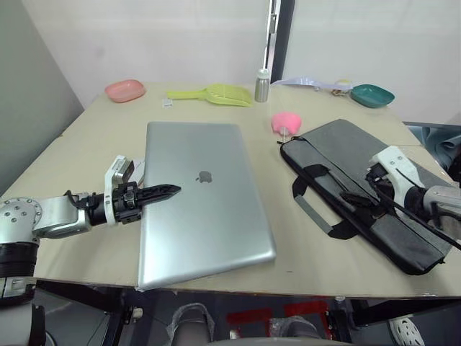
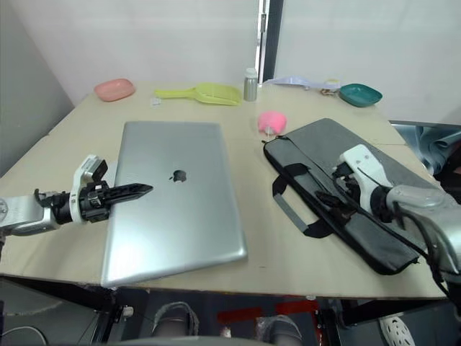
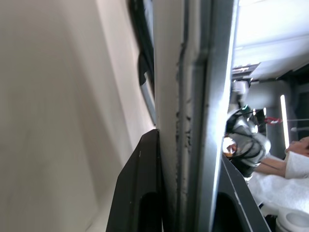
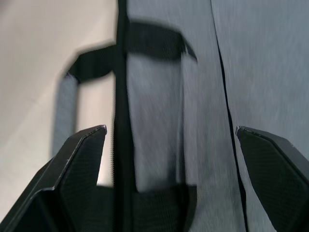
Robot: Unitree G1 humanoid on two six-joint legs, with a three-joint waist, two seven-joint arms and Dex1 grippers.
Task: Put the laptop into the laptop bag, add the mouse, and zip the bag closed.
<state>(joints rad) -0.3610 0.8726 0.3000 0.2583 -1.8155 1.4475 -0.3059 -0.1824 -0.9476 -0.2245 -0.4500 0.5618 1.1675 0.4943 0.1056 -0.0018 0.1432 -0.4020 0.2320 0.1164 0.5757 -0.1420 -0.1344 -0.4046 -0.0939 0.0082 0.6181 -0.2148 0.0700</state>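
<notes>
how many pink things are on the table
2. A pink oval dish sits at the far left corner of the table. A pink plush toy lies beside the far end of the laptop bag. More may hide behind objects.

Laptop (image 1: 202, 202) left, held up by the left gripper, laptop bag (image 1: 360, 187) right, well apart.

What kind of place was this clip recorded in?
Probably an indoor lab or test room, not a home: a bare plywood table against plain white walls, laid out with unrelated props such as a laptop, a grey bag, a yellow scoop and plastic dishes.
</notes>
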